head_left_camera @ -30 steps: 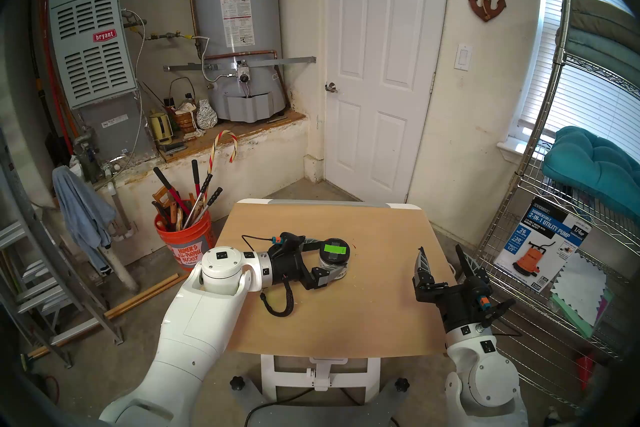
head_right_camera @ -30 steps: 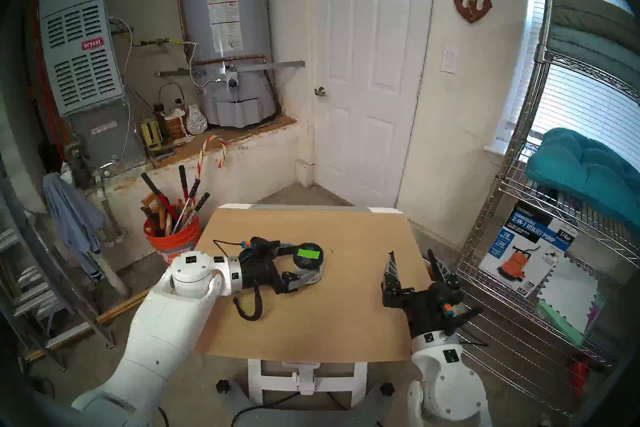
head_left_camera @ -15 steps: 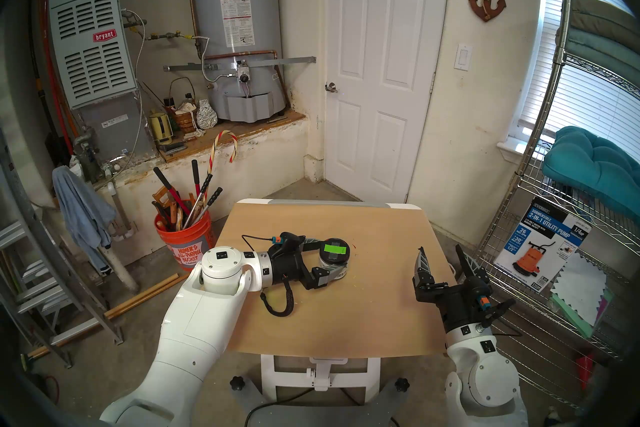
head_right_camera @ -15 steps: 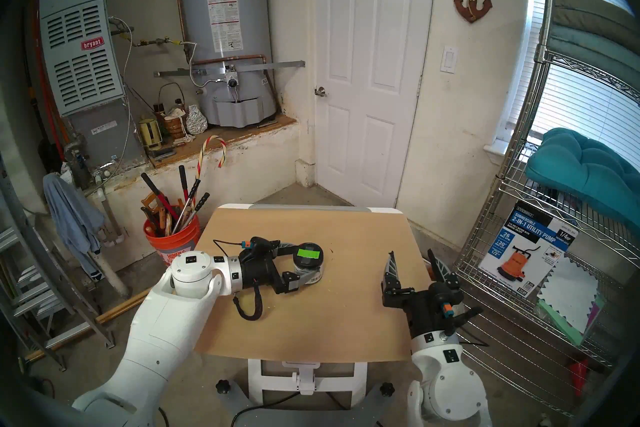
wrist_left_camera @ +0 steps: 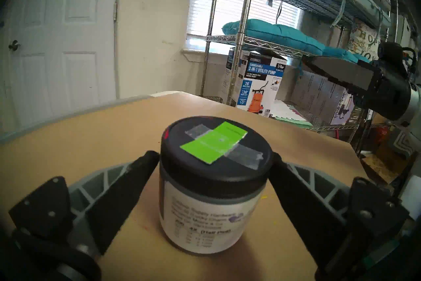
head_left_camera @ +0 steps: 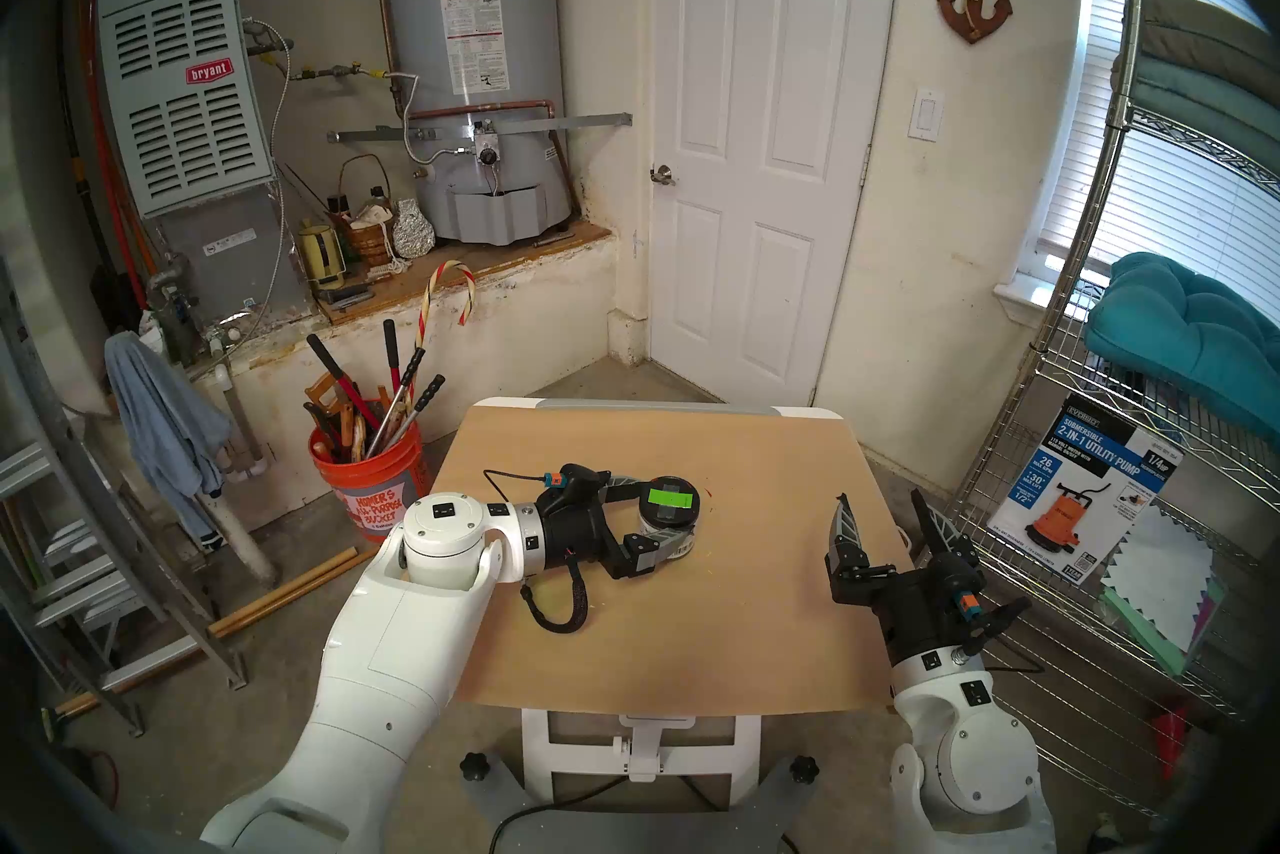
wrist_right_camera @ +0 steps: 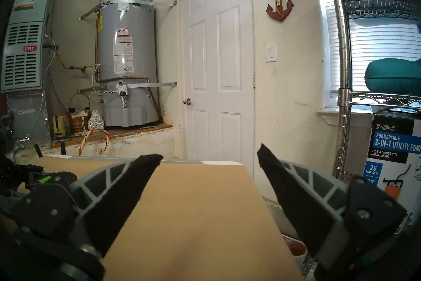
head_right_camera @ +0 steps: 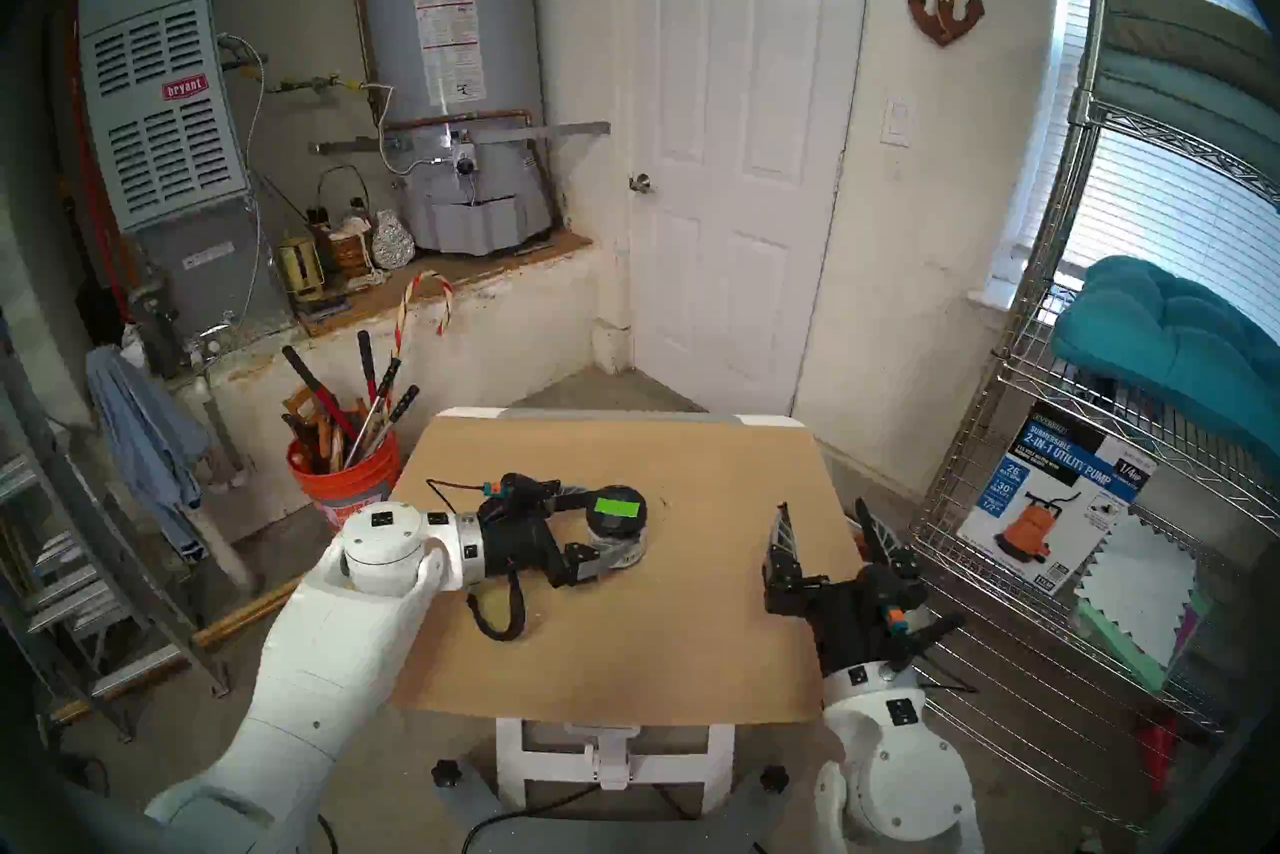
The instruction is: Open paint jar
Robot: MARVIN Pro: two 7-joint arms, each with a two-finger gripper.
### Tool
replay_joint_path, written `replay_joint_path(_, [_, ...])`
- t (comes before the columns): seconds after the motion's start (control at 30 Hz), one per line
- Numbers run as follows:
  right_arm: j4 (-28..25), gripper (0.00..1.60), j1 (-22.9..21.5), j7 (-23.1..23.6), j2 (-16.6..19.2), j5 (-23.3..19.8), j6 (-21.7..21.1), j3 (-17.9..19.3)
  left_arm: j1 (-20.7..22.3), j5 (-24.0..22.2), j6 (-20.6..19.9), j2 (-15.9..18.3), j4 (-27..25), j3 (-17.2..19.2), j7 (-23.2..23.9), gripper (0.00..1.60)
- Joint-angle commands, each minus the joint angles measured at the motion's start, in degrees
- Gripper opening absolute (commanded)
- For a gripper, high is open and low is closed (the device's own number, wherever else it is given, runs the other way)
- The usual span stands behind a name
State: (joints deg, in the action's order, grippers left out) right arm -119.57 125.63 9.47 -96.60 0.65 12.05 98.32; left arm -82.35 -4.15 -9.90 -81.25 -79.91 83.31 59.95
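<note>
- We see the paint jar (head_left_camera: 669, 516) standing upright on the tan table (head_left_camera: 692, 624), toward the table's left half and well short of its far edge.
- Its black lid (wrist_left_camera: 216, 157) is on, with a strip of grey tape (wrist_left_camera: 245, 156) running across the top and a bright green rectangle (wrist_left_camera: 214, 141) laid over the tape.
- Below the lid, the jar's white-grey label (wrist_left_camera: 205, 221) faces the left wrist camera; the print on it is too blurred for us to read.
- Our left gripper (head_left_camera: 675, 509) comes at the jar from the left side and is clamped on it: one finger presses each side of the jar just under the lid, and the jar's base rests on the table.
- A black cable (head_left_camera: 561, 599) loops onto the table behind the left gripper, on the side away from the jar.
- Our right gripper (head_left_camera: 883, 516) hangs over the table's right edge, well apart from the jar, fingers pointing away from us.
- Its fingers are spread wide with nothing between them.
- An orange bucket (head_left_camera: 367, 485) full of long-handled tools sits on the floor to the left of the jar, beyond the table's left edge.
- A wire shelf (head_left_camera: 1108, 485) with a pump box (head_left_camera: 1084, 485) stands to the right of the jar, past the right gripper.
</note>
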Motion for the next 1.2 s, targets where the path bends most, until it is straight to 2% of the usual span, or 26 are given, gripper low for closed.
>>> replay_joint_path(0.0, [-1.4, 1.6, -0.1, 0.1, 0.1, 0.1, 0.2, -0.1, 0.7, -0.1, -0.2, -0.2, -1.1, 0.1, -0.2, 1.6])
replay_joint_path(0.97, [-1.4, 1.6, -0.1, 0.1, 0.1, 0.1, 0.2, -0.1, 0.6, 0.3, -0.2, -0.5, -1.1, 0.4, 0.1, 1.6])
replay_joint_path(1.17, [-1.3, 1.6, -0.1, 0.1, 0.1, 0.1, 0.3, -0.1, 1.7, 1.4, -0.9, -0.1, -2.7, -0.7, 0.9, 1.6])
